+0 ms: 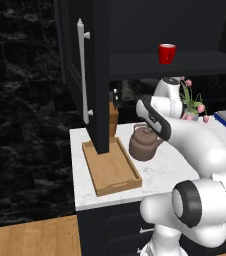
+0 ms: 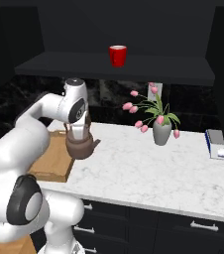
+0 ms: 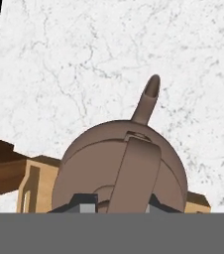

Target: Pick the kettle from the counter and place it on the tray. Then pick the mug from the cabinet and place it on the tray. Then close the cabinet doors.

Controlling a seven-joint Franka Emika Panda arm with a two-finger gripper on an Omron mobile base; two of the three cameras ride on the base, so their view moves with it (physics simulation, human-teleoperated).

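Nearest to us, in the hand view, our gripper (image 3: 123,204) has its two dark tips clamped on either side of the arched handle of the kettle (image 3: 120,166), so the jaws are closed on that thin handle and the kettle hangs below the hand with its spout pointing away from us over the marble. In the left base view the kettle (image 1: 144,144) looks lifted off the counter (image 1: 160,172), just beside the near right rim of the tray (image 1: 116,186); we judge it still to be over marble, not yet over wood. What the coming move turns on, we think, is this: the tray lies to our left of the hanging kettle, its long axis running away from the counter's front edge toward the wall, so the carry is a short sideways one. The open cabinet door (image 1: 95,75) only hides part of the tray's far half from the left base view, which leaves the whole tray as the open landing spot. Farther back, the vase of pink flowers (image 2: 162,132) stands well apart to the right, and the red mug (image 2: 117,55) sits on the cabinet shelf (image 2: 134,68) above. The fingers themselves are hidden behind the wrist in both base views.
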